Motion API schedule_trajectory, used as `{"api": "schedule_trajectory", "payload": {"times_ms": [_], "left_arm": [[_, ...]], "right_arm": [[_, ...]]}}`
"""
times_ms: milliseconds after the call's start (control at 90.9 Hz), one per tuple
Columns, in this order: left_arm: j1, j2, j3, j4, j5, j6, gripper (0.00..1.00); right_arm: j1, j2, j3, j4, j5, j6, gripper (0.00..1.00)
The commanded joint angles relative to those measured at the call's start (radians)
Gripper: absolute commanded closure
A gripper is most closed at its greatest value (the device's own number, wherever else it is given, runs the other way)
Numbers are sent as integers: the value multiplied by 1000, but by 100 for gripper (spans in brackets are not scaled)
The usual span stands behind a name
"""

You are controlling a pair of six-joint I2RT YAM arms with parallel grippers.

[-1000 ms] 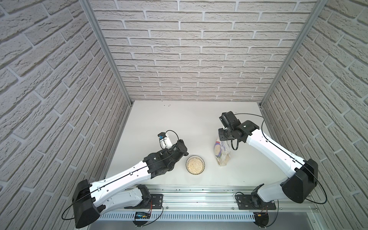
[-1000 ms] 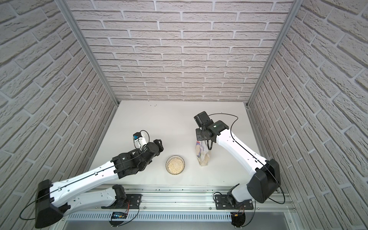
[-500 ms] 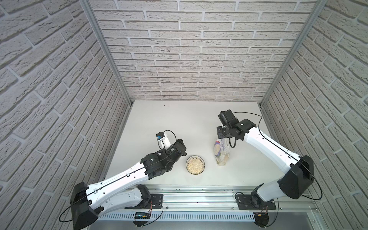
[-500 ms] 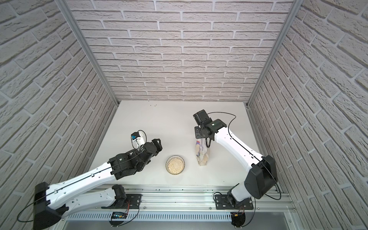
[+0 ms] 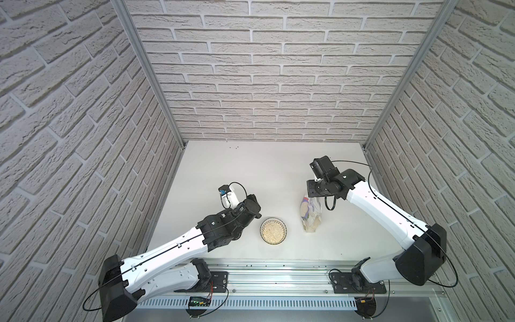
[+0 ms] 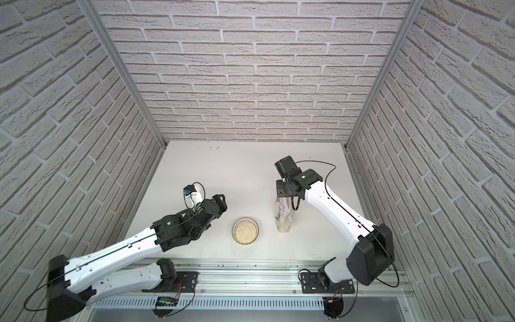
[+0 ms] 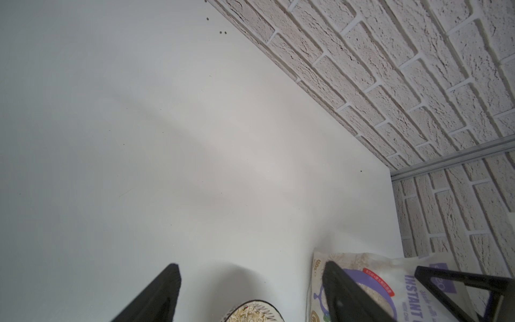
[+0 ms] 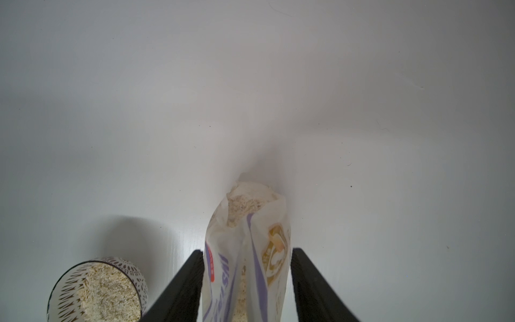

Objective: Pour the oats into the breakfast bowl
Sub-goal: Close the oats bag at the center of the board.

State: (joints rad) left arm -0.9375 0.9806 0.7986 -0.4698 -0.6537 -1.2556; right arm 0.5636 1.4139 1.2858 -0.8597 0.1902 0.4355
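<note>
Oats [image 5: 273, 231] filled the breakfast bowl [image 5: 261, 231], pouring seemingly done; right gripper [image 8: 246, 251] straddled the upright pouch [image 5: 310, 213], grip unclear; left gripper [image 7: 250, 264] gaped empty.

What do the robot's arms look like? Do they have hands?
Two long arms, the left arm and the right arm, have smooth white shells and chunky black joints. Thin black cables loop along them. No hands: each ends in a gripper, the left gripper and the right gripper, with two flat black fingers.

Right jaws now apart, flanking the pouch [image 8: 245, 237], no longer pinched on its top
</note>
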Motion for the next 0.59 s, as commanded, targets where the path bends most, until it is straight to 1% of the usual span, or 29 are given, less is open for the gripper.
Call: {"api": "schedule_trajectory", "payload": {"times_ms": [0,55,198,264,297,341,385,484,583], "left_arm": [[-5,4,-2,26,-1,8,17],[-5,6,-3,26,2,8,17],[-5,6,-4,28,5,7,17],[-6,6,-6,28,5,6,17],[-7,6,-6,28,6,4,17],[-7,7,-6,29,5,4,17],[-7,7,-6,30,5,4,17],[-7,9,-4,33,5,6,17],[-7,9,0,31,5,9,17]], "right_arm": [[6,-75,-47,-31,-46,5,51],[12,-95,-61,-39,-48,6,54],[23,-120,-69,-65,-38,-7,68],[31,-115,-56,-81,-41,-15,72],[36,-107,-46,-90,-47,-24,78],[41,-97,-32,-104,-46,-33,88],[44,-85,-17,-117,-39,-40,95],[53,-70,12,-139,-19,-56,96],[103,-109,11,-112,97,-56,97]]}}
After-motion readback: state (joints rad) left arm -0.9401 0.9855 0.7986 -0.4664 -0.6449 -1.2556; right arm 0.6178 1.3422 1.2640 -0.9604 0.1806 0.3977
